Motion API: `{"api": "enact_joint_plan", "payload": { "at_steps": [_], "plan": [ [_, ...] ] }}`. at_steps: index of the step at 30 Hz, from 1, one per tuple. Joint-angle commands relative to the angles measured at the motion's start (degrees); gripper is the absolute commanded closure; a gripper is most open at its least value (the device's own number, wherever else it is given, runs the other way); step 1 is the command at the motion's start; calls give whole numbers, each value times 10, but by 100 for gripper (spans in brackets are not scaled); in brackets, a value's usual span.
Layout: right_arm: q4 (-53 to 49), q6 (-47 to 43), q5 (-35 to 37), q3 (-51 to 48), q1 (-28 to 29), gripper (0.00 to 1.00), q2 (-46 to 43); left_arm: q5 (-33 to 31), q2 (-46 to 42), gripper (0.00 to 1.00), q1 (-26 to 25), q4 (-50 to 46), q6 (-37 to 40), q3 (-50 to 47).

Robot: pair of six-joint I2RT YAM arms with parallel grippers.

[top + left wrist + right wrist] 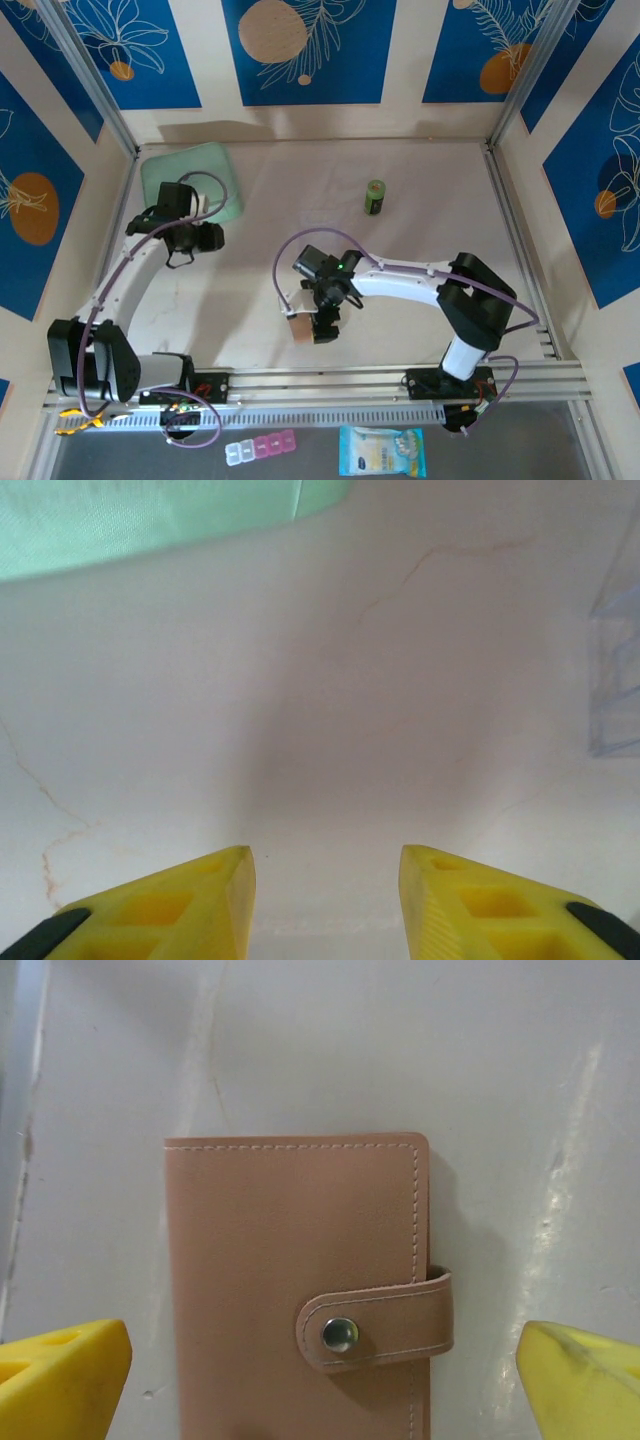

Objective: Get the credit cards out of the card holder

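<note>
The card holder (298,330) lies flat on the pale bench (420,180) at about 6 o'clock from the bench's middle, close to the near rail. In the right wrist view the card holder (290,1250) is folded shut, its strap (385,1325) wrapped over from the 3 o'clock edge and fastened by the metal snap (340,1335). The right gripper (325,322) hangs over it, and in its own camera the right gripper (320,1380) has its jaws spread wide, one yellow finger (60,1380) off each long side of the holder, neither touching it. The left gripper (190,242) sits at about 9 o'clock, jaws partly apart with nothing between them over bare bench (330,730). Just beyond it, at 10 o'clock, lies a mint-green cloth (195,175), whose edge shows in the left wrist view (150,520). A small green can (375,196) stands upright at 1 o'clock, well apart from the holder. Nothing lies between the holder and the right fingers.
</note>
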Motion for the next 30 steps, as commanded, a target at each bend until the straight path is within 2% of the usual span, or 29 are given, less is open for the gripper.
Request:
{"api": "enact_joint_plan", "payload": {
  "at_steps": [1, 14, 30],
  "plan": [
    [1, -10, 11, 14, 8, 1, 12, 26, 3, 57, 11, 3, 17, -9],
    [46, -11, 26, -15, 29, 0, 30, 23, 13, 55, 15, 2, 21, -7],
    [48, 4, 23, -30, 30, 15, 37, 24, 14, 55, 15, 3, 18, -8]
  ]
}}
